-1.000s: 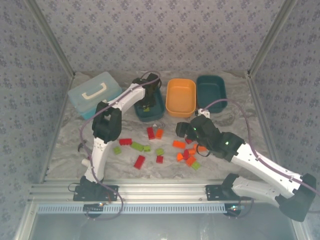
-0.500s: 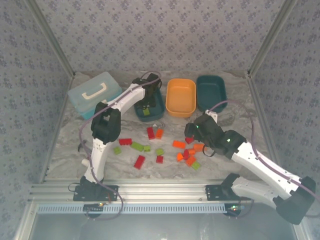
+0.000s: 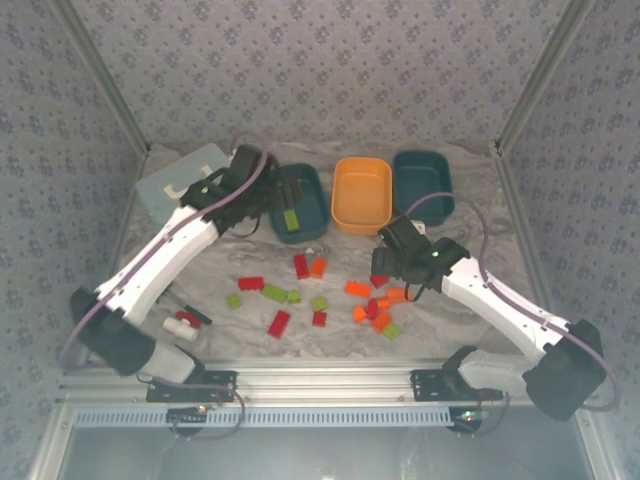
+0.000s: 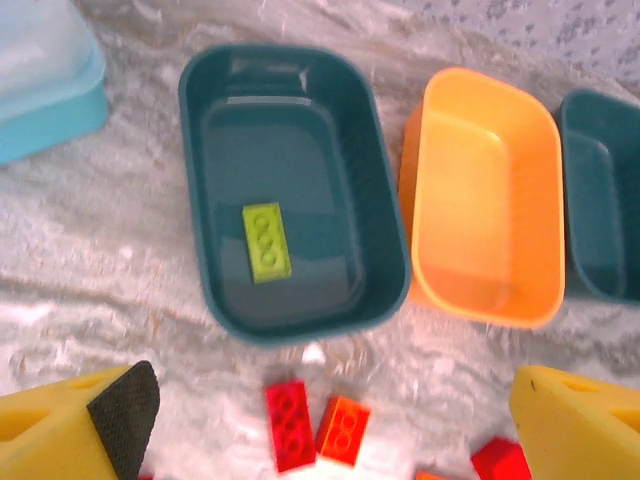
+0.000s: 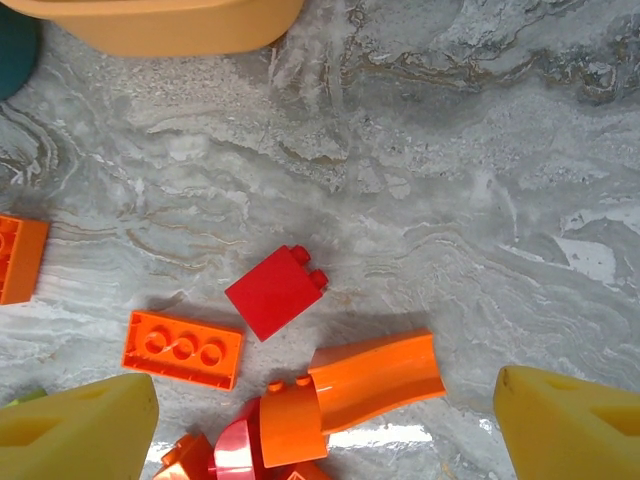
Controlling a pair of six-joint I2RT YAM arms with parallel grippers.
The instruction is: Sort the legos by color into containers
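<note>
Left gripper (image 4: pixel 330 410) spread wide and empty, lime green lego (image 4: pixel 267 242) laid in dark teal tub (image 4: pixel 390 230) ahead of its jaws, right gripper (image 5: pixel 325 400) opened wide, red lego (image 5: pixel 275 292) framed between its jaws, untouched

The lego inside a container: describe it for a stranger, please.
At the table's far side, find the dark teal tub beside the light blue case. One lime green lego lies inside it. The other legos lie loose on the table.
</note>
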